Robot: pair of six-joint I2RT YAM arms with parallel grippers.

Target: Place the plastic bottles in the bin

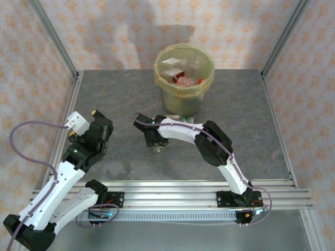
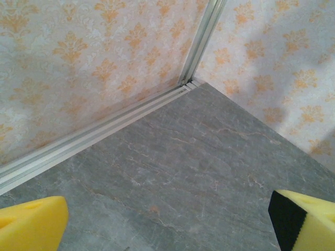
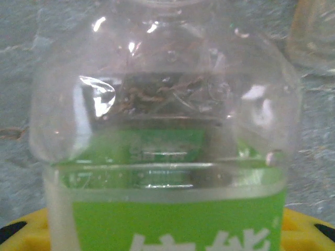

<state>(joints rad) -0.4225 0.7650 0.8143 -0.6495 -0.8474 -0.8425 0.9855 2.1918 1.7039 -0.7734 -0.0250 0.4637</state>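
Note:
A clear plastic bottle (image 3: 167,157) with a green label sits close up in the right wrist view, its body reaching across to the yellow pads (image 3: 21,225) at both lower corners. My right gripper (image 1: 155,141) is low over the table, in front of and left of the bin, shut on this bottle (image 1: 157,150). The bin (image 1: 184,99), lined with a yellow-green bag, stands at the back middle and holds some red and white scraps. My left gripper (image 2: 167,230) is open over bare table, at the left (image 1: 96,121).
A pale translucent object (image 3: 314,36) stands just behind the held bottle at the upper right; I cannot tell what it is. The grey table (image 1: 235,115) is walled by patterned panels with aluminium posts (image 2: 201,42). Rails (image 1: 172,188) run along the near edge.

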